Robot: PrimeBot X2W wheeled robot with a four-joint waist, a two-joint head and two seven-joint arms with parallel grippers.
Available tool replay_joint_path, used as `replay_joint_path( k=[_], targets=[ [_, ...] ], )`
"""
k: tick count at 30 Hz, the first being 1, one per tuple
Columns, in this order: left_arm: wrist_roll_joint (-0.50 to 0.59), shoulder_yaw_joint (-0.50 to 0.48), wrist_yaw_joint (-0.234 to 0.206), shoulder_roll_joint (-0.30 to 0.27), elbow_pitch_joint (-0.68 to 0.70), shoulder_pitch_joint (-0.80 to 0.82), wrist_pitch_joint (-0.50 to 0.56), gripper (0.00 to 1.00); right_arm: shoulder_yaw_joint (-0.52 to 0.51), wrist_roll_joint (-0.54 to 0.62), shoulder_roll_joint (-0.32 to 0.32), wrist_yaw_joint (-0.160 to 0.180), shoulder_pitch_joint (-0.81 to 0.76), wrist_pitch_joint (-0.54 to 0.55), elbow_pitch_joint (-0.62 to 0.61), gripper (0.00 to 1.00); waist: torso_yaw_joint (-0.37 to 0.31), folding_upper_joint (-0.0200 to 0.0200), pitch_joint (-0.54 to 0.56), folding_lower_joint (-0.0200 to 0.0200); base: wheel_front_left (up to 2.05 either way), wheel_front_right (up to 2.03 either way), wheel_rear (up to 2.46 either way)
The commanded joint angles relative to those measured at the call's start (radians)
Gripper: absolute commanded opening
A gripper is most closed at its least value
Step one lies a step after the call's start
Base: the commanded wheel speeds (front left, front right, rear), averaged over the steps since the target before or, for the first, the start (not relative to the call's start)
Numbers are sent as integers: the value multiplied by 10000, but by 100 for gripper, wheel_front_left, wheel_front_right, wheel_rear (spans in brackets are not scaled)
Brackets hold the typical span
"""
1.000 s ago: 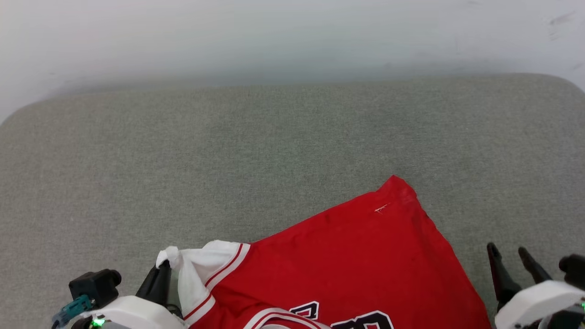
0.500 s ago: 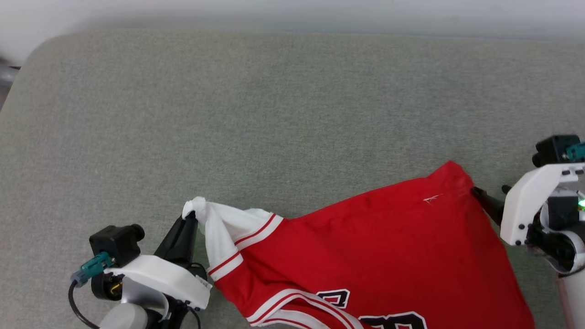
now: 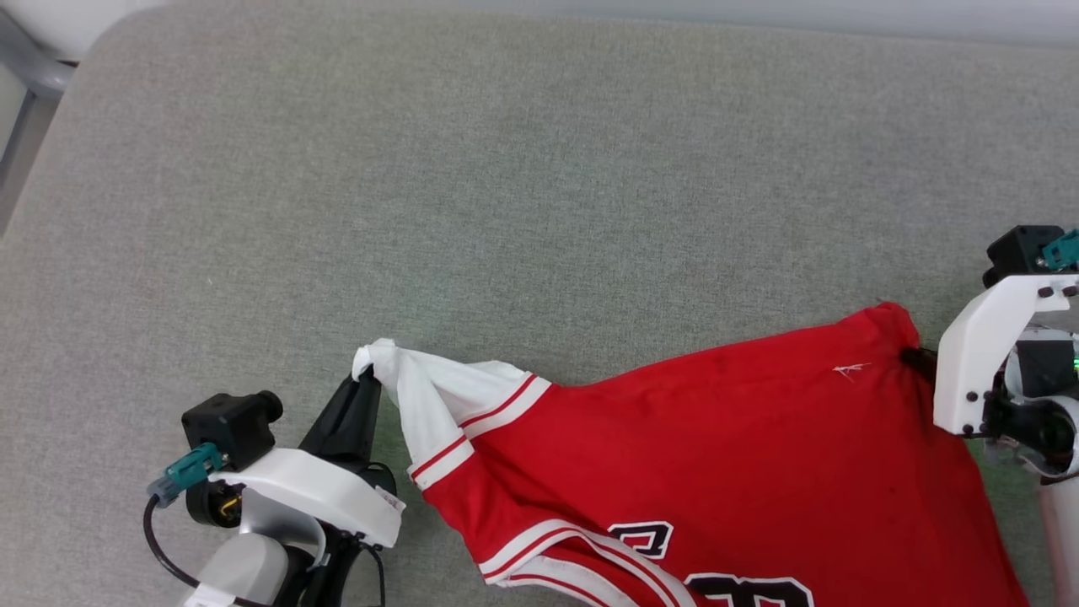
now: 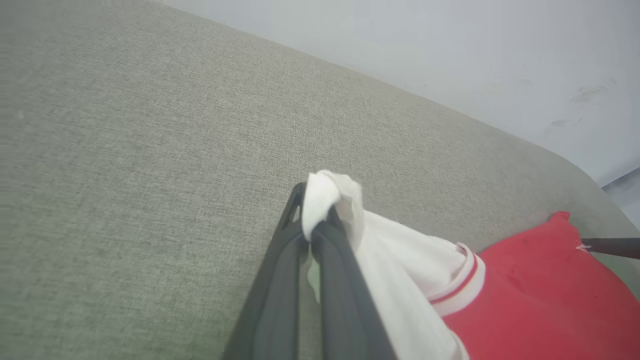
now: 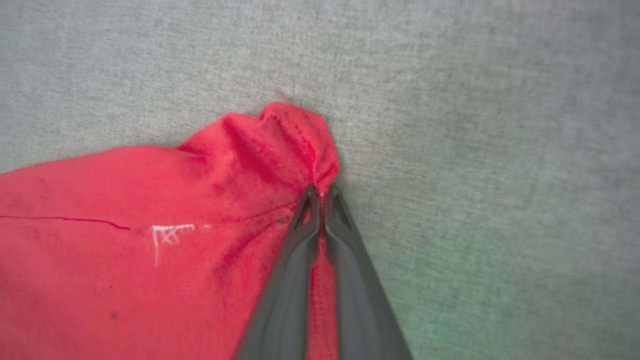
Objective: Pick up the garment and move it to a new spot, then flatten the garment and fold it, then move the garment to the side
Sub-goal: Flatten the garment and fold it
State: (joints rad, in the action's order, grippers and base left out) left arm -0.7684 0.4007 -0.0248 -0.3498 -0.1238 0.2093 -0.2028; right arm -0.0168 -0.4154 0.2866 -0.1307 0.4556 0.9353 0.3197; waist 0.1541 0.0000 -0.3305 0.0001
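The garment (image 3: 716, 447), a red jersey with white sleeve panels and striped trim, lies spread over the near part of the grey cushion (image 3: 523, 194); part of its black number (image 3: 700, 565) shows at the bottom edge. My left gripper (image 3: 368, 381) is shut on the bunched tip of the white sleeve (image 4: 330, 192), lower left in the head view. My right gripper (image 3: 912, 357) is shut on the garment's red corner (image 5: 295, 135) at the right, its fingers mostly hidden behind the white wrist housing. In the right wrist view the closed fingertips (image 5: 310, 200) pinch red cloth.
The grey cushion stretches wide and bare behind the garment. Its left rounded edge (image 3: 59, 110) meets a grey frame piece (image 3: 25, 76) at the upper left. A pale wall (image 4: 450, 45) runs behind the cushion.
The head camera has tilted down. My right gripper came in from the lower right and shut on the red corner. Both grippers now hold the garment, stretched wider between them.
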Motion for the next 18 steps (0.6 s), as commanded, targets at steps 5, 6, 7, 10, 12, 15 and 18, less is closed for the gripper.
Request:
replay_joint_path(
  k=[5,6,7,10,12,15,18],
  targets=[
    [172,-176,35,-349,-31,233,-116,0,-12,168,6,3,130,-1003,-458,0,-234,0,613,-1,0,0,0],
    [196,-223,18,-446,-25,302,-93,0,-52,253,11,3,219,-1221,-568,0,-284,0,727,-1,0,0,0],
    [219,-297,-2,-532,5,393,-74,0,-60,361,21,2,295,-1399,-657,0,-335,0,840,-1,0,0,0],
    [251,-504,3,-823,56,800,53,0,-176,604,-45,2,529,-1853,-850,0,-505,0,1172,-1,0,0,0],
    [174,-679,67,-997,1,1206,156,0,-238,765,-106,2,745,-2142,-892,0,-631,0,1349,-1,0,0,0],
    [88,-889,95,-1124,-126,2036,352,0,-341,993,-190,3,1145,-2530,-873,0,-773,0,1477,-1,0,0,0],
    [-2,-1065,139,-1195,-420,2949,576,0,-319,1206,-295,3,1692,-2885,-746,0,-927,0,1471,-1,0,0,0]
  ],
)
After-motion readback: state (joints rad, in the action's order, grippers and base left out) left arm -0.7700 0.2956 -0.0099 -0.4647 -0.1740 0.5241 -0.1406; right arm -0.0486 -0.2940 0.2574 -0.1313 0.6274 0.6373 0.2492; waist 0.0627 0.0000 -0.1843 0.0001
